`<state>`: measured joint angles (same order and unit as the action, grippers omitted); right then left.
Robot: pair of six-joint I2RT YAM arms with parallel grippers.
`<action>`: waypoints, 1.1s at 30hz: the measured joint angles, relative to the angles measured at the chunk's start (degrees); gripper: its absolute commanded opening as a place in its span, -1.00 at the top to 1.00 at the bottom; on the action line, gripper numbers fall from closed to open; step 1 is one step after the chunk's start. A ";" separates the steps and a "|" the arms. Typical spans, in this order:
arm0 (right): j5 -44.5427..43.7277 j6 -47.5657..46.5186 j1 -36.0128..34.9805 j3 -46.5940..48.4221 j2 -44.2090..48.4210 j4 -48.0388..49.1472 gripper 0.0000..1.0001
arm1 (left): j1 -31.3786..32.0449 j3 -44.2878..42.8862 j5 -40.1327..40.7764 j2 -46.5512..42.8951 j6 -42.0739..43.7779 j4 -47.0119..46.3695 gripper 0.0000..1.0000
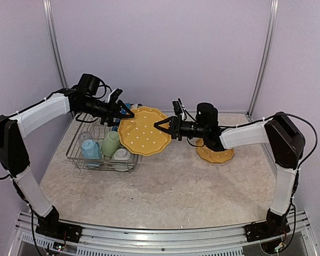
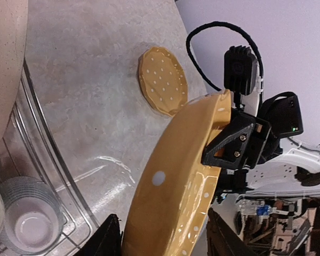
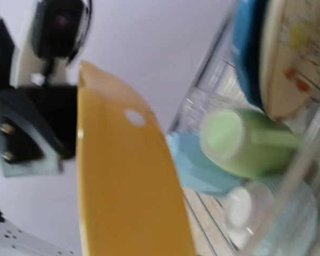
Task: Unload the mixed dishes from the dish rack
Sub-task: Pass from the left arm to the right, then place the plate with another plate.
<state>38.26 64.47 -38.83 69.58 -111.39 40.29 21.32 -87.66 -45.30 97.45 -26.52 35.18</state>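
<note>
A yellow white-dotted scalloped plate (image 1: 143, 131) hangs in the air just right of the dish rack (image 1: 73, 156), held at its right rim. My left gripper (image 1: 126, 113) is opening at its left rim; in the left wrist view its fingers (image 2: 110, 240) flank the plate (image 2: 184, 176). My right gripper (image 1: 159, 125) grips the opposite rim and shows in the left wrist view (image 2: 230, 143); its own fingers are out of its wrist view, which the plate (image 3: 128, 181) partly fills. A second yellow plate (image 1: 217, 155) lies on the table under my right arm.
The rack holds a light green mug (image 1: 111, 143), a light blue cup (image 1: 90, 150), a small white cup (image 1: 121, 154), a clear glass (image 2: 29, 224), a blue plate (image 3: 250, 53) and a cream plate (image 3: 298, 53). Frame posts stand at the back corners.
</note>
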 measured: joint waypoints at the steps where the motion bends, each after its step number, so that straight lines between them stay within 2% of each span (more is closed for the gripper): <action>1: -0.17 -0.57 0.00 -0.83 0.37 -0.48 1.00 | 0.00 -0.04 0.22 0.00 0.11 0.11 -0.31; 6: -1.20 -2.51 1.20 -7.63 3.78 -3.67 1.00 | -0.02 -0.04 1.36 -0.70 0.83 0.20 -0.52; 14: -4.70 -6.99 9.07 -18.71 16.63 -10.84 1.00 | -0.57 -0.04 3.56 -4.02 1.62 0.20 -0.56; 20: -9.46 -11.98 18.01 -23.58 25.53 -18.40 1.00 | -1.57 -0.04 4.85 -4.70 2.23 0.22 -0.57; 25: -12.13 -15.43 25.90 -24.72 26.53 -26.62 1.00 | -1.90 -0.04 6.36 -4.87 2.75 0.31 -0.59; 33: -10.40 -20.00 34.36 -23.96 25.29 -34.18 1.00 | -1.90 -0.04 7.30 -4.92 3.08 0.46 -0.61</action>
<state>27.86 44.47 -4.47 45.63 -86.11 6.11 19.42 -87.70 -38.00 92.53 -23.44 35.64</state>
